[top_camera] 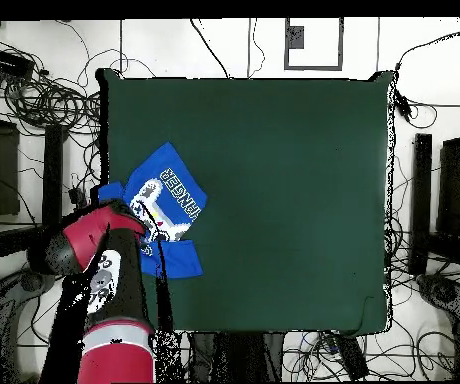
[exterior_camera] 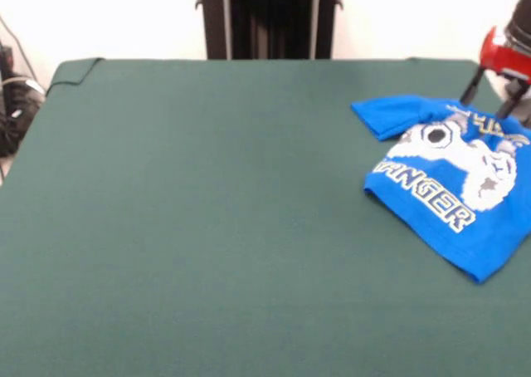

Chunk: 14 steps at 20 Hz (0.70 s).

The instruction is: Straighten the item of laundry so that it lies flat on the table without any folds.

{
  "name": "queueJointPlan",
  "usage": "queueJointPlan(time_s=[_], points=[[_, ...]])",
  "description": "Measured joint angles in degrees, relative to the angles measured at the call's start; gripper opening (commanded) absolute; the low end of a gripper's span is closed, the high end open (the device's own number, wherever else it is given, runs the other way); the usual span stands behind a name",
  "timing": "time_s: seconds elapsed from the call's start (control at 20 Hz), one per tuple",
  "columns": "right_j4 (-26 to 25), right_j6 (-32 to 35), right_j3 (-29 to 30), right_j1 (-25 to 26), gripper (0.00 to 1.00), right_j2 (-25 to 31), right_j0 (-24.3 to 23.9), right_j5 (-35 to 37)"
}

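Green cloth covers the desk (exterior_camera: 207,227), white wall and black pedestal column behind it, cable clutter round the edges in the overhead view. Blue T-shirt (exterior_camera: 440,178) lies at about 3 o'clock in the front view, near the desk's right edge, partly cut off by the frame; overhead puts it at 9 o'clock by the left edge. Shirt is rumpled, one sleeve sticks out toward 10 o'clock, the print is creased, the hem corner points to 5 o'clock. Gripper (exterior_camera: 491,103) sits at the shirt's far edge, two dark fingers down at or just above the cloth; jaws look apart, nothing pinched that shows. Judgement: thin, light, limp fabric, will drag and bunch rather than slide stiffly, no breakage risk. Best hold is an outer edge, hem corner or sleeve end, pulling outward.
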Motion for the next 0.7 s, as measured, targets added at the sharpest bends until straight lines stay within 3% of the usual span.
queueJointPlan(time_s=[0.25, 0.4, 0.7], points=[[-0.13, 5.06, -1.79, 1.99, 1.0, -9.51, 8.46, -3.1], [0.92, 13.54, -3.09, 3.97, 1.0, -16.46, 16.69, -7.6], [3.4, 23.82, -5.83, 8.37, 1.0, -21.49, 21.65, -15.02]])
